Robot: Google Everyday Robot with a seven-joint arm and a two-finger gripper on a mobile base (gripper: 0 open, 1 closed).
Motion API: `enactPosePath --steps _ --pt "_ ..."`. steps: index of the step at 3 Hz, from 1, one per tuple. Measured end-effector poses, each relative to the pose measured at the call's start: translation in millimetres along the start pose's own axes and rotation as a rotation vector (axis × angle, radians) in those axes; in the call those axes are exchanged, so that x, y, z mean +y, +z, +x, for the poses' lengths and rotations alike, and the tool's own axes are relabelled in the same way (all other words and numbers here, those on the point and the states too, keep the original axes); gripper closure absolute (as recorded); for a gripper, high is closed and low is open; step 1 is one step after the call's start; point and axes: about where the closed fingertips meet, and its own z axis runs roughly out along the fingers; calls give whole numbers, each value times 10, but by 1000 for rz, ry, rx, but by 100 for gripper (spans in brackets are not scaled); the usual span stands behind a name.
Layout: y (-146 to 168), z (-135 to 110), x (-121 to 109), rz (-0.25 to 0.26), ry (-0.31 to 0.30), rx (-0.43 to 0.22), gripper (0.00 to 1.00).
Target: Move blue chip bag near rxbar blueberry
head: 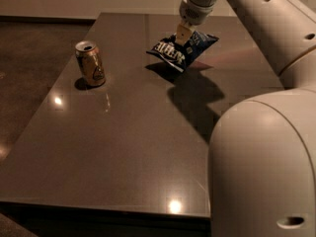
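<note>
The blue chip bag (178,50) is a crinkly dark-blue bag with white lettering, lifted a little above the dark table (128,147) toward the back, its shadow beneath it. My gripper (183,34) comes down from the top and is opening at the bag's upper edge. The rxbar blueberry is not in view; my arm hides the right part of the table.
A gold soda can (91,63) stands upright at the left of the table. My large white arm (266,132) fills the right side of the view. The table's front edge runs along the bottom; a dark floor lies to the left.
</note>
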Motion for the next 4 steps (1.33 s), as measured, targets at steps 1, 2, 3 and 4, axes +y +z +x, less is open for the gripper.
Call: enactPosePath --steps 1,2,3,4 --pt "54 -35 -41 9 -3 11 54" --pt "84 -37 -30 5 -4 12 31" --pt "149 -43 -15 -1 -6 16 0" --pt "150 -43 -15 -1 -6 16 0"
